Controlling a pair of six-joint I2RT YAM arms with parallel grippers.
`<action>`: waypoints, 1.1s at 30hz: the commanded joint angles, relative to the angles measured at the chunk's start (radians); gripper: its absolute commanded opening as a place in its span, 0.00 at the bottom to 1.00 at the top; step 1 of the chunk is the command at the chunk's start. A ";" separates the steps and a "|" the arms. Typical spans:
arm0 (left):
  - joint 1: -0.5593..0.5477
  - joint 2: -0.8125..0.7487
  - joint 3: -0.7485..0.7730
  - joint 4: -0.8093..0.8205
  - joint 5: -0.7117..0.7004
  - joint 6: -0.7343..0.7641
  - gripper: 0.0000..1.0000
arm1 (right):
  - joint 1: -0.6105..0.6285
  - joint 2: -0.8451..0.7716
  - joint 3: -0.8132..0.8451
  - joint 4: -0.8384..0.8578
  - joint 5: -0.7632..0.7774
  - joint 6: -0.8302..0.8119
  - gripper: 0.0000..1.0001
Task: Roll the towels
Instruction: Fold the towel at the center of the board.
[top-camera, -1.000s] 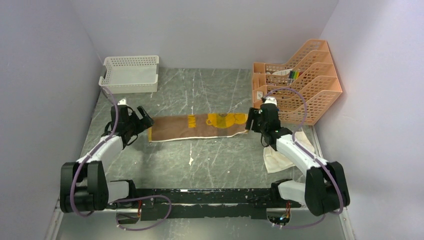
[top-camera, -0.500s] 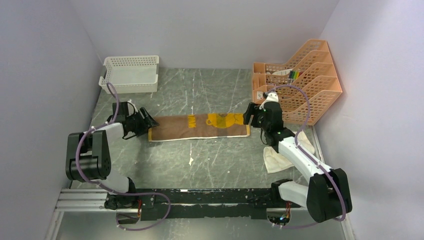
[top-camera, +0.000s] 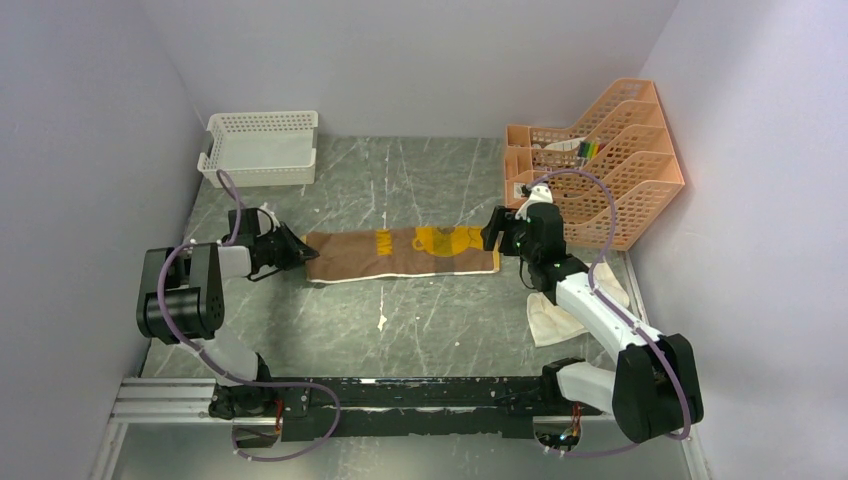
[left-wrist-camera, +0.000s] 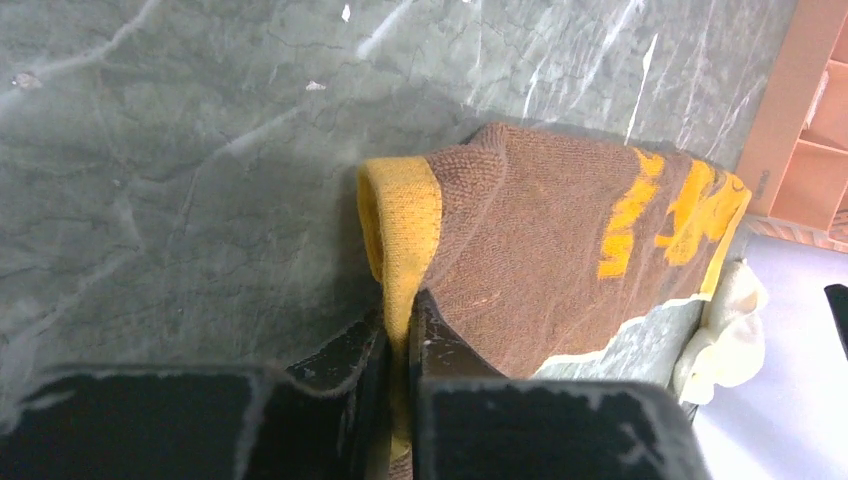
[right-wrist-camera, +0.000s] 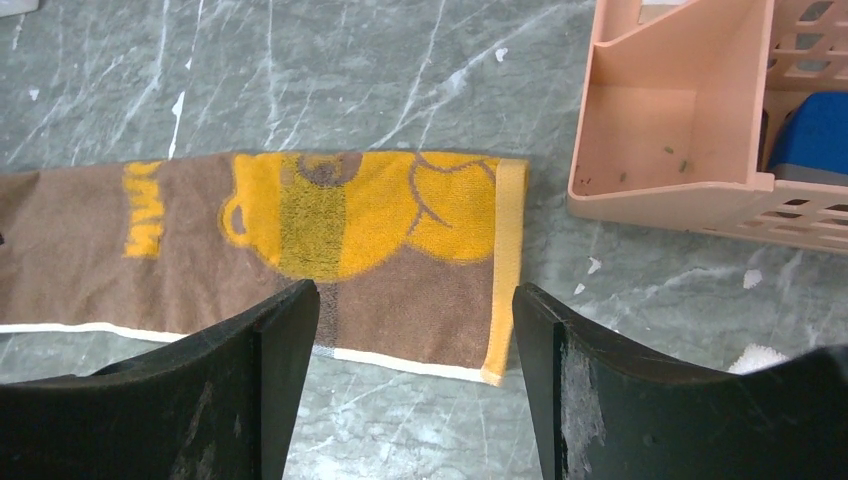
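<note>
We are at the very start of the first roll. The brown-and-mustard towel lies flat and lengthwise across the middle of the top view on the table, with none of it wound yet. At its left end our left gripper pinches the yellow hem, which the left wrist view shows lifted and curled off the surface. Our right gripper hovers over the towel's right end, fingers spread wide and holding nothing. The cream towel sits crumpled at lower right, partly under the right arm. Next, we judge, the pinched hem must be turned over onto the cloth and rolled rightward, tight and square. The right gripper could pin the far end so the strip neither slides nor skews.
</note>
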 joint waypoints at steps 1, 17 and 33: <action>0.006 0.050 -0.040 -0.122 -0.054 0.017 0.10 | 0.003 0.009 0.018 0.024 -0.016 -0.009 0.71; 0.171 -0.110 0.439 -0.754 -0.395 0.395 0.07 | 0.004 0.043 0.058 0.011 -0.072 0.002 0.71; -0.147 -0.091 0.547 -0.835 -0.589 0.261 0.07 | 0.014 0.133 0.165 -0.067 -0.151 0.000 0.71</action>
